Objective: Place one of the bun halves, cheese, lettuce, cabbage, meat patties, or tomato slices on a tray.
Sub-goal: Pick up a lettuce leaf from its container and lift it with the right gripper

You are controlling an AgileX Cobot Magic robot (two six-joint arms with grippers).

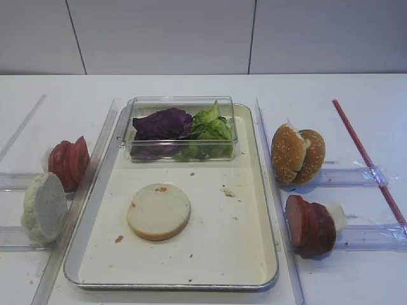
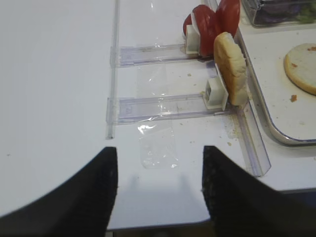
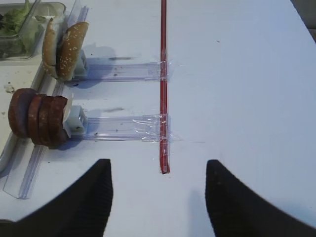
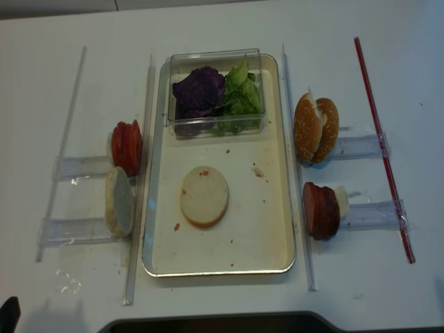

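One bun half [image 1: 158, 211] lies cut face up on the metal tray [image 1: 216, 244]. At the tray's back, a clear box holds lettuce [image 1: 211, 129] and purple cabbage [image 1: 162, 124]. Left of the tray stand tomato slices [image 2: 212, 22] and another bun half [image 2: 231, 66] in holders. Right of it stand two bun halves [image 3: 64, 47] and the meat patties [image 3: 37, 122]. No cheese is in view. My left gripper [image 2: 159, 153] hangs open over bare table near the front edge. My right gripper [image 3: 157, 167] is open too, empty, right of the patties.
Clear plastic rails [image 1: 95, 159] run along both long sides of the tray. A red strip [image 3: 163, 84] is taped across the ends of the two right holders. A patch of clear tape [image 2: 157, 148] lies between my left fingers. Crumbs dot the tray floor.
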